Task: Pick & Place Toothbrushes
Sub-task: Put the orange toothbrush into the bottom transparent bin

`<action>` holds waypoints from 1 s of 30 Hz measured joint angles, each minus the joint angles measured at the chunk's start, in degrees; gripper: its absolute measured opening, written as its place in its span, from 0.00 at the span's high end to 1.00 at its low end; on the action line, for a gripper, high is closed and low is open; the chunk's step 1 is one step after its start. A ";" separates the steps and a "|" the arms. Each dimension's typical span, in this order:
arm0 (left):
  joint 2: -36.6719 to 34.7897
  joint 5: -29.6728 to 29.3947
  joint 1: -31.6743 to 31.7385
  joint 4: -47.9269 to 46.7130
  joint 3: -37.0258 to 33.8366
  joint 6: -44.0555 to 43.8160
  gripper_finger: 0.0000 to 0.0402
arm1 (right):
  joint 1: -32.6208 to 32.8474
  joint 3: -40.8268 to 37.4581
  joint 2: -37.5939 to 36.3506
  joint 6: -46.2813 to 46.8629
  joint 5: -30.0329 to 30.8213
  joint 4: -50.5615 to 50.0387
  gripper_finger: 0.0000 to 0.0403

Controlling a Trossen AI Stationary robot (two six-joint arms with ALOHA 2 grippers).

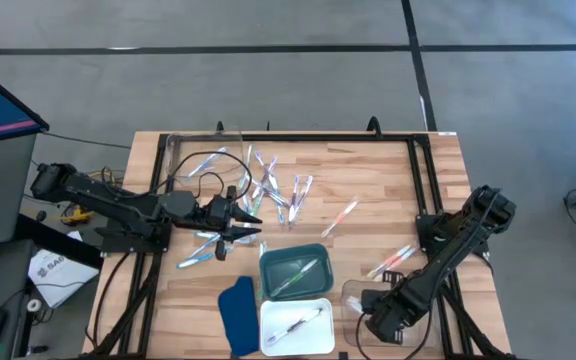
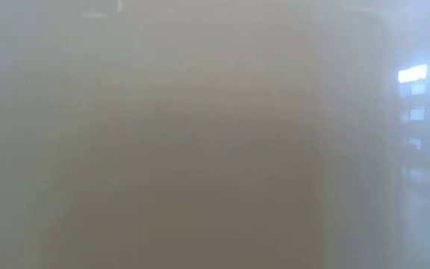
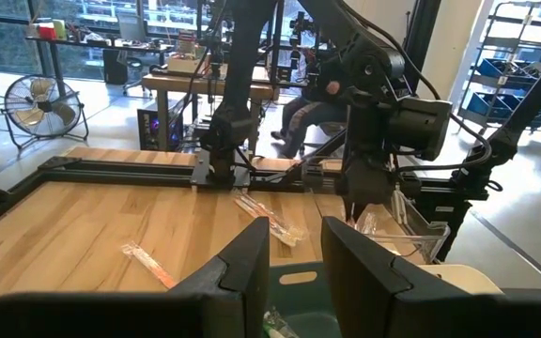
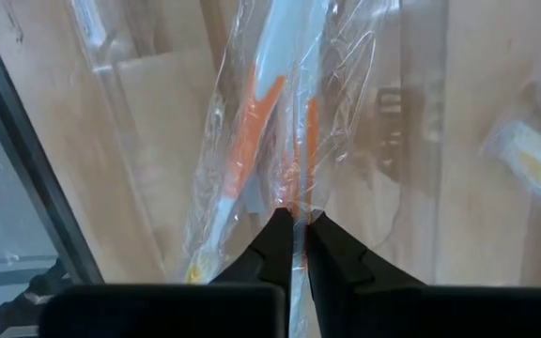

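Toothbrushes (image 1: 273, 190) lie scattered across the far-left half of the counter (image 1: 368, 170), each in a clear wrapper; one rests in the green tray (image 1: 296, 271), one in the white tray (image 1: 296, 326), and a few lie apart toward the right (image 1: 392, 260).

Working left to right, we find the left end effector (image 1: 246, 224) high over the near edge of the pile. Its fingers (image 3: 242, 268) stand partly apart, and they hold nothing.

The right end effector (image 4: 294, 230) sits at the near right of the counter over a clear bin (image 1: 360, 297). Its fingers are pinched shut on the wrapper of an orange toothbrush (image 4: 252, 122), which hangs beyond the fingertips.

We judge the step in hand to be a carry on the right arm: one brush is gripped and not yet placed. The next move calls for bringing it over its tray, lowering until the wrapper is inside the rim, then opening. The grip is on thin film, so the brush may swing or slip; we advise slow motion. The low view shows nothing usable.
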 joint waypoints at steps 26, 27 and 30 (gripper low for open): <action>-0.02 0.00 -0.01 0.00 0.00 -0.07 0.76 | -0.42 0.02 0.00 5.17 1.07 -3.42 0.72; -0.02 0.00 -0.02 0.00 0.00 -0.09 0.76 | -0.42 0.02 0.00 5.18 1.07 -3.27 0.70; -0.02 0.00 -0.01 0.00 0.00 -0.13 0.76 | -0.42 0.13 0.00 5.89 1.07 -3.12 0.62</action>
